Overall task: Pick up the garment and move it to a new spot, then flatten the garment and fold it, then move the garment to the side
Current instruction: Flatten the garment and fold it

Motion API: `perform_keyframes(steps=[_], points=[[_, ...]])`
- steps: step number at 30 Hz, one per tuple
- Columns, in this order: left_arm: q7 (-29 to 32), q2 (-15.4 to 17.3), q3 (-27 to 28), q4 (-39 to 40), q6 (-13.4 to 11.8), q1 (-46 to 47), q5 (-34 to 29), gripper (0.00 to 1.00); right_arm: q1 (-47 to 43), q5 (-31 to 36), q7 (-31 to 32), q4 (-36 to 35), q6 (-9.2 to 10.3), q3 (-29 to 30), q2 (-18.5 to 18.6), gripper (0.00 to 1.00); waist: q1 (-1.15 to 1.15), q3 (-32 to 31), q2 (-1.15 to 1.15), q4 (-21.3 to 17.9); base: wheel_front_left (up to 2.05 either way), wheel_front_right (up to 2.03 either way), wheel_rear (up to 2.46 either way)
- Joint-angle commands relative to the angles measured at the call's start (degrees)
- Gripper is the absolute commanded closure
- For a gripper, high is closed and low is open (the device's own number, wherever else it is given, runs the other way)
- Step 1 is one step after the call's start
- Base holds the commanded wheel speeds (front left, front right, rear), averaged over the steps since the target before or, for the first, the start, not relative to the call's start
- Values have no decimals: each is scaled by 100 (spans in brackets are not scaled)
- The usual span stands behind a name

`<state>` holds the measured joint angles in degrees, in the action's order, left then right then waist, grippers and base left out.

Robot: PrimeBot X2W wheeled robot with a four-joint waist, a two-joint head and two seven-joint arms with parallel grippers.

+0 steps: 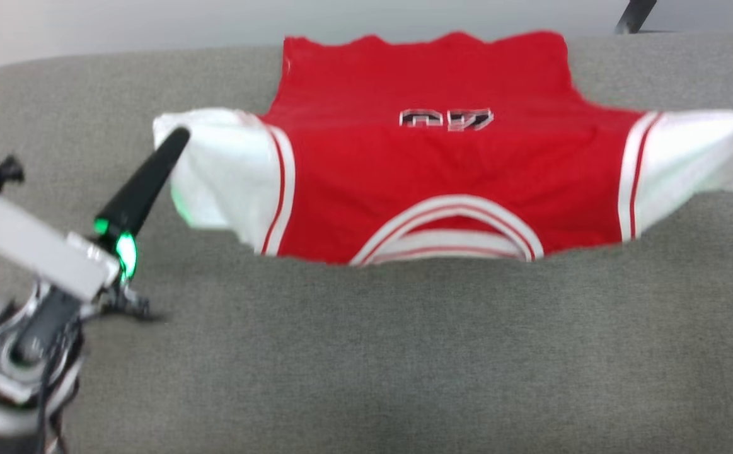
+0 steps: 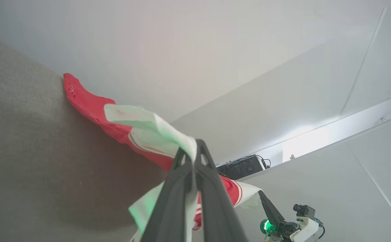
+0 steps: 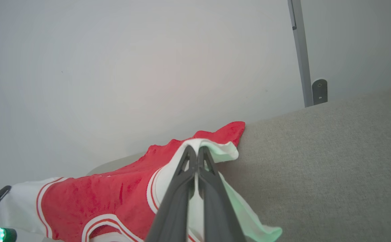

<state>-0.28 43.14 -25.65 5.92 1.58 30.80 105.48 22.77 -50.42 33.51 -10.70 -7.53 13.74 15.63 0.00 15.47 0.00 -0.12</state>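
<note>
Looking past the pale left forearm (image 1: 26, 243) onto a grey cloth-covered desk (image 1: 366, 353) with a plain pale wall (image 3: 114, 67) beyond. Stretching the garment (image 1: 442, 176) across the desk's far half, collar nearest, hem reaching the far edge. Blurring the chest print (image 1: 446, 118) beyond reading. Clamping the left end effector (image 2: 195, 148) tight on one white sleeve and the right end effector (image 3: 197, 151) tight on the other.

Looks like a lab: bare white walls (image 3: 114, 67), grey cloth-covered table (image 1: 366, 353), black cabled equipment box (image 2: 240, 167).
</note>
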Motion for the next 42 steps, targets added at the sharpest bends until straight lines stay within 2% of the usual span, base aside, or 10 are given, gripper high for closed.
perform_keyframes(steps=[1, 8, 11, 15, 18, 20, 23, 28, 34, 42], points=[[-130, 141, 106, 394, -93, -341, 53, 100, -240, 30, 172, -302, 9, 173, -102, 100, 0, -41, 0, -37, 0, 0, 0], [-693, 697, 471, 1693, -336, -1651, 129, 100, -1018, 177, 836, -1354, 9, 664, -522, 100, 0, -25, 0, -78, 0, 0, 0], [-849, 833, 451, 1813, -431, -2041, -7, 100, -1243, 217, 1097, -1527, 9, 740, -643, 100, 0, 6, 0, -80, 0, 0, 0], [-941, 920, 278, 1610, -620, -2160, -413, 100, -1338, 374, 1264, -1525, 9, 624, -559, 100, 0, 55, 0, -83, 0, 0, 0], [-940, 863, -32, 1307, -820, -1997, -913, 100, -1301, 576, 1256, -1317, 9, 346, -430, 100, 0, 108, 0, -104, 0, 0, 0], [-888, 709, -333, 1085, -957, -1853, -1248, 100, -1285, 784, 1164, -1110, 9, 88, -298, 100, 0, 140, 0, -113, 0, 0, 0], [-805, 646, -860, 615, -1313, -1579, -2059, 100, -1268, 1077, 892, -736, 9, -326, -84, 100, 0, 199, 0, -119, 0, 0, 0], [-742, 160, -1632, -135, -1662, -1208, -3016, 100, -1317, 1337, 462, -127, 9, -943, 157, 100, 0, 281, 0, -116, 0, 0, 0], [-912, -359, -1899, -621, -1754, -1123, -3280, 100, -1410, 1587, 5, 584, 9, -1598, 399, 100, 0, 356, 0, -89, 0, 0, 0], [-904, -519, -2169, -1011, -1870, -1096, -3546, 100, -1264, 1776, -503, 1345, 10, -2167, 595, 100, 0, 459, 0, -33, 0, 0, 0]])
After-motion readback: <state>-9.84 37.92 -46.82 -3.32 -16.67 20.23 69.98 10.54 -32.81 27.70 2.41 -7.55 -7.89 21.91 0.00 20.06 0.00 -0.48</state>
